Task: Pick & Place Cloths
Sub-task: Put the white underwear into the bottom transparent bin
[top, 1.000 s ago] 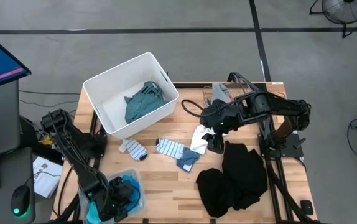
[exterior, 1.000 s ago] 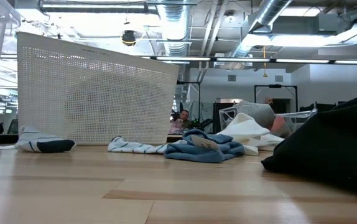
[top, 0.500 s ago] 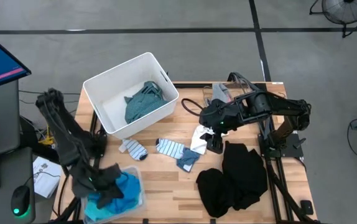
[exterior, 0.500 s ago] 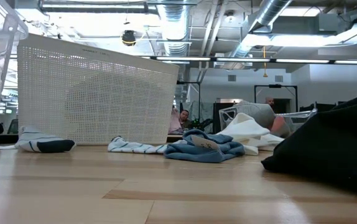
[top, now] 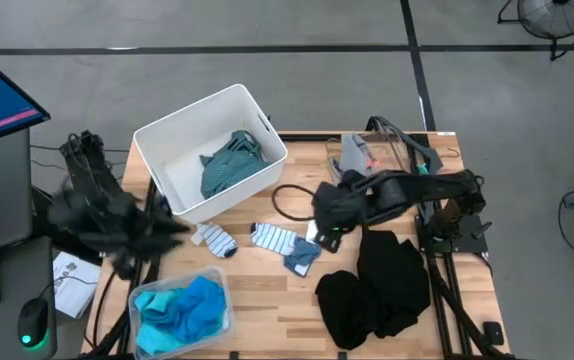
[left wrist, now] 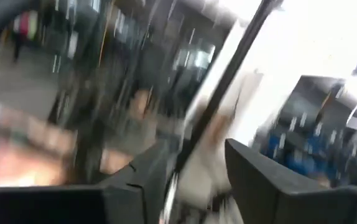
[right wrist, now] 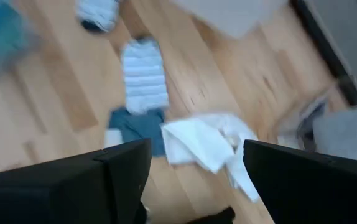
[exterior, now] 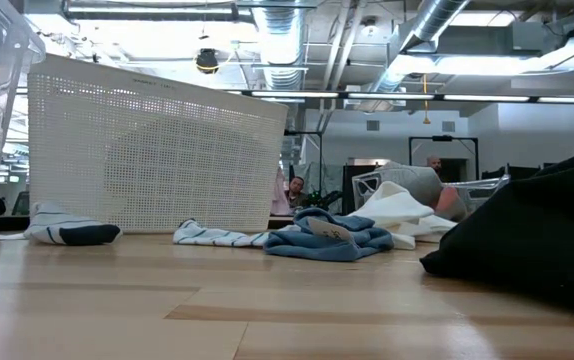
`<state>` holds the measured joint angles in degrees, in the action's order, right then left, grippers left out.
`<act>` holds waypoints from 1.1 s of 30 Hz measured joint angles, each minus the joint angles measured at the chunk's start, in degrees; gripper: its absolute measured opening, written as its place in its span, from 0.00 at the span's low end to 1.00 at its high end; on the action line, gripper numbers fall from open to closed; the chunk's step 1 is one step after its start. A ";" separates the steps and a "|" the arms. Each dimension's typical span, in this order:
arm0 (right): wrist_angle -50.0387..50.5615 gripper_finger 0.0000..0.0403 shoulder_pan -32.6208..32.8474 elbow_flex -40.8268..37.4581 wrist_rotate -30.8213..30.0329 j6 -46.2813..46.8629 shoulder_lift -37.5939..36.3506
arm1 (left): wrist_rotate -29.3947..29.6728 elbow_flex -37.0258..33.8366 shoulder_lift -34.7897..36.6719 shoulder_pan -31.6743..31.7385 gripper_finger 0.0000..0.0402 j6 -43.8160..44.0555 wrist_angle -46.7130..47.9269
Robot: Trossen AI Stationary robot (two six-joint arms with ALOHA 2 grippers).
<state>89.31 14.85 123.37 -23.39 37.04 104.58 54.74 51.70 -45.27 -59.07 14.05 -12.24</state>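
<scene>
A turquoise shirt (top: pixel 182 305) lies in the clear tub (top: pixel 219 285) at the table's near left. A teal-grey shirt (top: pixel 232 162) lies in the white bin (top: pixel 157 140). On the wood lie a grey sock (top: pixel 214 238), a striped sock (top: pixel 273 238), a blue cloth (top: pixel 303 256), a white cloth (right wrist: pixel 209 146) and black clothes (top: pixel 377 285). My left gripper (left wrist: pixel 194 146), blurred, is raised off the table's left side (top: pixel 165 228), open, with nothing between its fingers. My right gripper (right wrist: pixel 197 146) hangs open above the white cloth (top: pixel 317 222), pointing steeply down.
A second clear tub (top: pixel 367 152) holding something grey stands at the far right. The white bin (exterior: pixel 157 150) leans at the far left. The socks (exterior: pixel 67 232) and the blue cloth (exterior: pixel 332 238) lie mid-table, and bare wood shows along the near edge between tub and black clothes.
My left gripper has risen out of the clear tub, swung toward the table's left and far side, and tipped up from pointing down to about level; the turquoise shirt stays in the tub. My right gripper has sunk a little and turned over the white cloth.
</scene>
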 joint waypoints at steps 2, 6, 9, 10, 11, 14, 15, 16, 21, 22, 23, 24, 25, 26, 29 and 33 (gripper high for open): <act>-0.28 0.62 -1.01 -3.33 1.89 0.10 -0.15 | -1.45 0.07 -0.51 0.00 0.41 -12.34 -13.58; 0.55 0.62 -6.57 -10.76 6.74 -0.60 -0.69 | -8.20 0.11 -2.69 0.00 0.48 -32.05 -32.53; -3.95 0.62 -11.35 -16.87 9.58 -3.16 -1.11 | -8.11 0.11 -3.60 0.45 0.50 -37.79 -36.08; -4.63 0.62 -12.76 -18.79 9.66 -4.41 -1.40 | -8.01 0.09 -3.81 0.91 0.51 -38.03 -35.93; -4.49 0.62 -13.92 -20.81 9.61 -5.18 -1.56 | -7.97 0.09 -4.03 1.37 0.51 -38.11 -35.97; -8.20 0.62 -16.72 -27.44 9.68 -5.84 -1.58 | -7.96 0.09 -4.38 3.19 0.51 -38.17 -36.21; -9.78 0.62 -17.54 -29.90 9.70 -6.19 -1.58 | -7.91 0.09 -4.40 3.69 0.52 -38.21 -36.21; -11.31 0.62 -18.36 -32.09 9.85 -6.51 -1.54 | -7.77 0.09 -4.44 4.10 0.52 -38.24 -36.17; -15.23 0.62 -20.37 -39.02 10.04 -5.58 -1.53 | -7.74 0.09 -4.40 5.31 0.52 -37.51 -36.31; -16.39 0.62 -20.31 -40.05 10.04 -5.05 -1.53 | -7.74 0.09 -4.40 5.32 0.52 -37.33 -36.28; -18.00 0.62 -20.25 -41.00 10.07 -4.38 -1.53 | -7.74 0.09 -4.40 5.33 0.52 -36.90 -36.27; -19.56 0.62 -20.17 -41.96 10.08 -3.72 -1.53 | -7.76 0.09 -4.40 5.31 0.52 -36.36 -36.27; -21.17 0.62 -20.13 -42.81 10.12 -3.19 -1.53 | -7.78 0.09 -4.40 5.31 0.52 -36.27 -36.27; -23.11 0.62 -20.08 -43.58 10.09 -2.87 -1.53 | -7.78 0.09 -4.40 5.31 0.52 -36.23 -36.27; -29.90 0.62 -20.21 -46.01 10.07 -0.50 -1.55 | -7.78 0.09 -4.32 5.31 0.52 -36.14 -36.21; -35.30 0.62 -20.08 -47.84 10.04 4.44 -1.55 | -7.82 0.09 -4.16 5.31 0.52 -36.12 -36.31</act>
<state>54.01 -5.23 75.53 -13.35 41.48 103.02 46.92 51.79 -49.43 -53.76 -22.06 -48.55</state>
